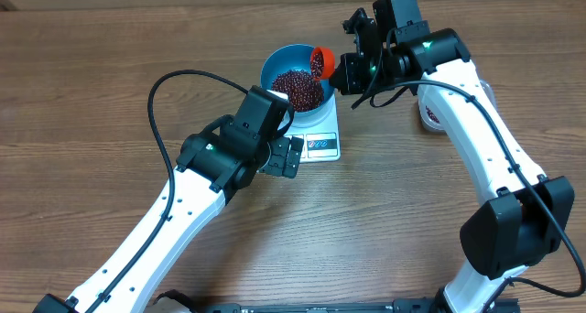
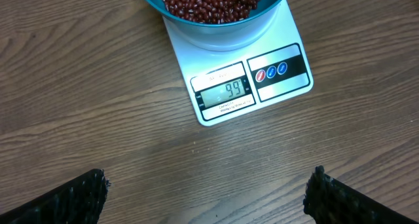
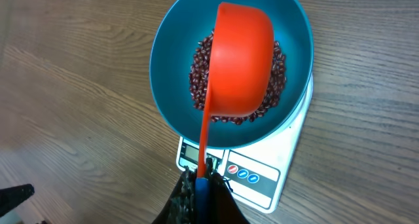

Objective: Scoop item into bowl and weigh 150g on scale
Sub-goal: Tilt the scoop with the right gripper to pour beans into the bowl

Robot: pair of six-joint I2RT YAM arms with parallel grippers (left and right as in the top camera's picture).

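The blue bowl [image 1: 295, 75] stands on the white scale [image 1: 322, 141] and holds a heap of dark red beans [image 1: 298, 88]. In the left wrist view the scale [image 2: 275, 50] shows 99 on its display [image 2: 226, 92], with the bowl [image 2: 216, 29] and beans [image 2: 209, 2] at the top edge. My right gripper [image 3: 204, 185] is shut on the blue-tipped handle of the red scoop [image 3: 241, 67], which is tilted, with beans still in it, over the beans [image 3: 278, 63] in the bowl [image 3: 173, 54]. My left gripper [image 2: 206, 194] hangs open over bare wood in front of the scale.
A white container [image 1: 432, 113] shows partly behind the right arm at the right. The left arm [image 1: 183, 203] crosses the table's lower left, its cable looping above it. Wooden tabletop [image 1: 92, 93] lies all around.
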